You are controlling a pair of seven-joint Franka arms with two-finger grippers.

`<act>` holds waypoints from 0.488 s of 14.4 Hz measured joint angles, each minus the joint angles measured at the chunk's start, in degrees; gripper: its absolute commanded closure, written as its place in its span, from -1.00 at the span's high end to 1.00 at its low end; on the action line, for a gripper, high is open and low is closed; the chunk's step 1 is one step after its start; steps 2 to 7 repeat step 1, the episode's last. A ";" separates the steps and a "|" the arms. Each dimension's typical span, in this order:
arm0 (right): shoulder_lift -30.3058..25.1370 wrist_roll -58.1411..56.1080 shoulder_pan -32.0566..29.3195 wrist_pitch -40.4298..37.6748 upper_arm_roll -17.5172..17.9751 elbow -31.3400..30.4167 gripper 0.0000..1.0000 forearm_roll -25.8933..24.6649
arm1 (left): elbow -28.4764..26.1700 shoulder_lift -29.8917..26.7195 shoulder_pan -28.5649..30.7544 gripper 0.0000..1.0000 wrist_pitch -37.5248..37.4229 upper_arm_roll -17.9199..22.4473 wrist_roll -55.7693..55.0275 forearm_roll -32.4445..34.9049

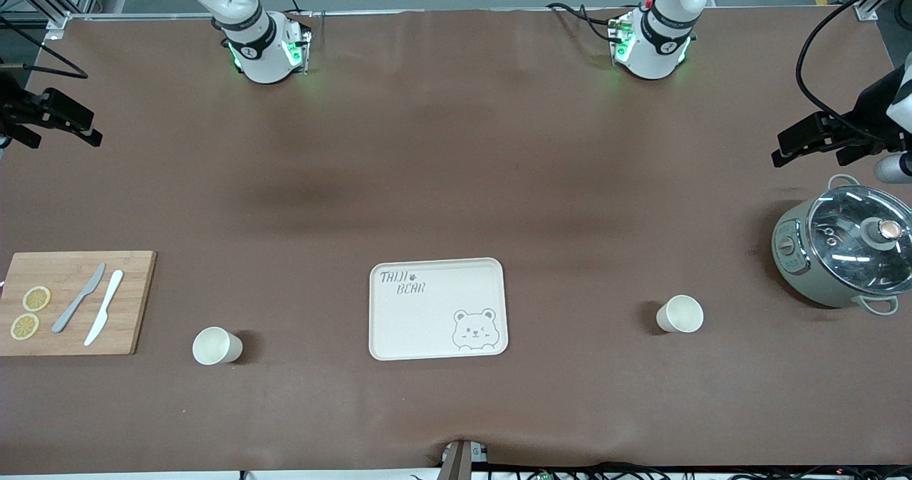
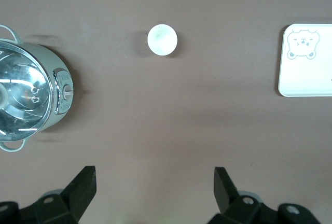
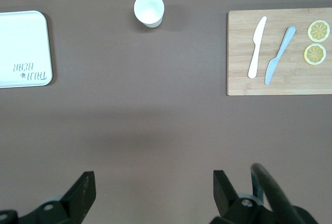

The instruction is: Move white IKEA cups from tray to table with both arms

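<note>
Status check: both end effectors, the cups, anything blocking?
Left end effector open, parked above the pot; right end effector open at its table end. Both cups upright beside the tray, untouched. Nothing blocking.

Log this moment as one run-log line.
left gripper: open, waiting | right gripper: open, waiting | cups: flank tray, upright, untouched

Pot (image 1: 848, 245) and cutting board (image 1: 71, 302) edge-cropped.

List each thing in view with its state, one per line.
Cup by the board: upright, empty, on the table.
Cup by the pot: upright, empty, on the table.
Tray: flat, nothing on it.
Pot: lid on.
Left claw: open, waiting.
Right claw: open, waiting.
</note>
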 measured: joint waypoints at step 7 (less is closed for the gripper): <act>0.00 0.02 0.01 0.00 0.00 0.00 1.00 0.00 | 0.00 0.00 0.00 1.00 0.00 0.00 0.00 0.00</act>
